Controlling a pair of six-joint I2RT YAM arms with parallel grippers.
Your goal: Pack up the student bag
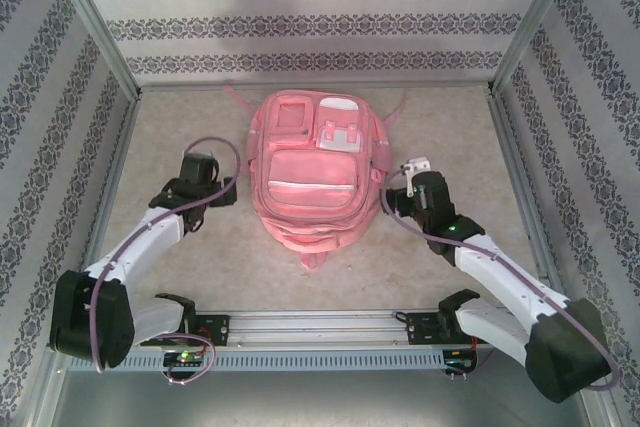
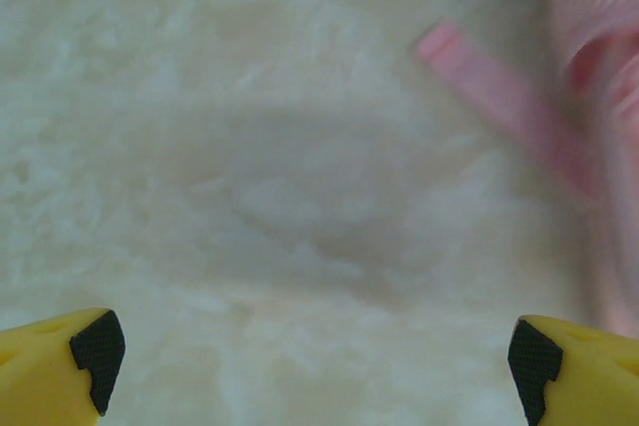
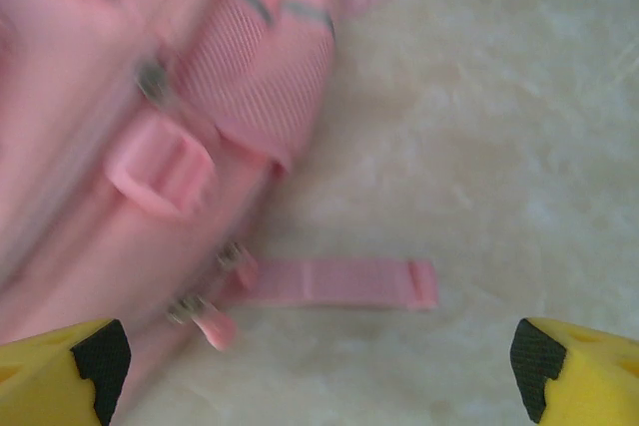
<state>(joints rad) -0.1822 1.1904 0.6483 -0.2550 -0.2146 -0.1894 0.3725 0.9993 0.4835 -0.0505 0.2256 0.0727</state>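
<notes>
- No text, label, brand, number or sign can be read.
- The pale grey-white patch (image 1: 337, 119) at 12 o'clock on the large pink fabric backpack (image 1: 305, 182) is too small to show any lettering.

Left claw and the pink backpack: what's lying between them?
Bare cream table, crossed by a loose pink strap trailing from the backpack, as the left wrist view shows beyond the open left gripper.

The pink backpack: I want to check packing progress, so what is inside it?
Nothing inside can be seen: the backpack lies front-up on the table, pockets looking closed, fabric covering any contents. Only its front and pale buckle patch show.
</notes>
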